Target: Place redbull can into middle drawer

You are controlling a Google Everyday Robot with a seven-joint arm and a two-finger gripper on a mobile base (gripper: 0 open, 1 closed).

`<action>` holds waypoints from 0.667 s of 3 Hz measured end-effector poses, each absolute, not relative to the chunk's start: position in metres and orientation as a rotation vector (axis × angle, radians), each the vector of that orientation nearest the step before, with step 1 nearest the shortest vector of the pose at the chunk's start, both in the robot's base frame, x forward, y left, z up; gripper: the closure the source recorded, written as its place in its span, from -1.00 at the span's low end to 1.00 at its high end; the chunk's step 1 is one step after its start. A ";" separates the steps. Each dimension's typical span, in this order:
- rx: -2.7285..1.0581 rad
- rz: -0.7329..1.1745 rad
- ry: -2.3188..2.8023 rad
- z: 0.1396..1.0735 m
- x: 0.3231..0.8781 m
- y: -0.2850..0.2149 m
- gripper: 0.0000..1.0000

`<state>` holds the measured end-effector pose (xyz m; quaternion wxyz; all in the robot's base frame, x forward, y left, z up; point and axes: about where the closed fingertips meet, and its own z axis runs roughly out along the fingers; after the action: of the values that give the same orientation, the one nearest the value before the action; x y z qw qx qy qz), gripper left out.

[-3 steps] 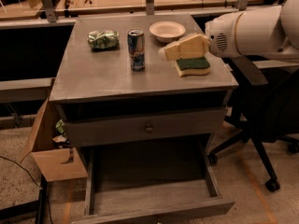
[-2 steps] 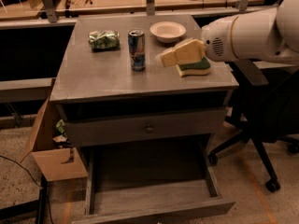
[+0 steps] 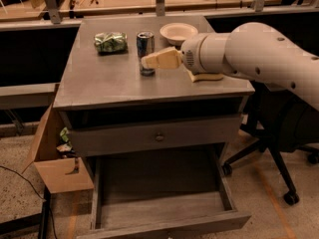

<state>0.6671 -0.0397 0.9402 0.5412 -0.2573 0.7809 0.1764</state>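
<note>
The middle drawer [image 3: 159,185] stands pulled out and holds nothing. Above it, on the worktop [image 3: 99,81], the redbull can [image 3: 145,43] stands upright, not yet lifted. The claw [image 3: 148,61] is level with the can's top. Whether it is released or clenched cannot be told. Judged outstanding: grasp, lift, lower into the drawer, release.

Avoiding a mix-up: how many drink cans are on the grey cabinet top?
1. The slim blue-and-silver redbull can stands between the green shiny snack bag and the white bowl, with the gripper in front of it. The white arm may hide others.
</note>
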 end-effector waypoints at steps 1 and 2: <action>-0.575 0.452 1.774 0.946 0.707 -0.015 -1.00; -0.595 0.527 1.694 0.948 0.739 0.009 -1.00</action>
<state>0.7395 0.0088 0.9484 0.5933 -0.2561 0.7287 0.2267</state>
